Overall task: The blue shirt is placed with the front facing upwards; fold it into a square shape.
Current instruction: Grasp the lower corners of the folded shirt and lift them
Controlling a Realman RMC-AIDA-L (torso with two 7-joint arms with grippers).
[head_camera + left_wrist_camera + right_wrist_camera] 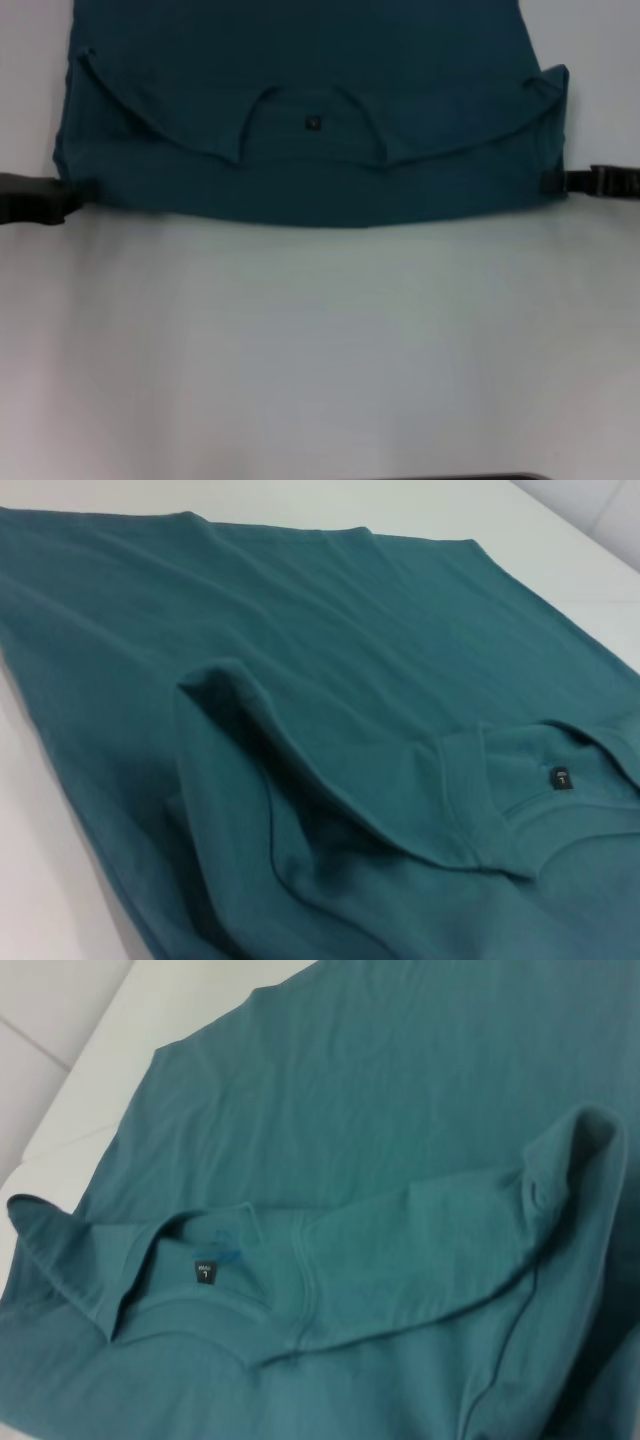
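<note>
The blue shirt (300, 60) lies on the white table (320, 340) at the far side, plain teal showing. Its collar end is folded over onto the body, and the neck opening with the small dark label (311, 123) faces up. My left gripper (75, 192) sits low at the shirt's left near corner, touching its edge. My right gripper (552, 183) is at the right near corner, also against the cloth. The left wrist view shows the shirt (300, 630), its label (561, 778) and a raised fold. The right wrist view shows the shirt (400, 1090) and its label (204, 1272).
Bare white table runs from the shirt's near edge toward me. A thin dark strip (450, 477) shows at the bottom edge of the head view. The table's far edge (60, 1100) appears beyond the shirt in the right wrist view.
</note>
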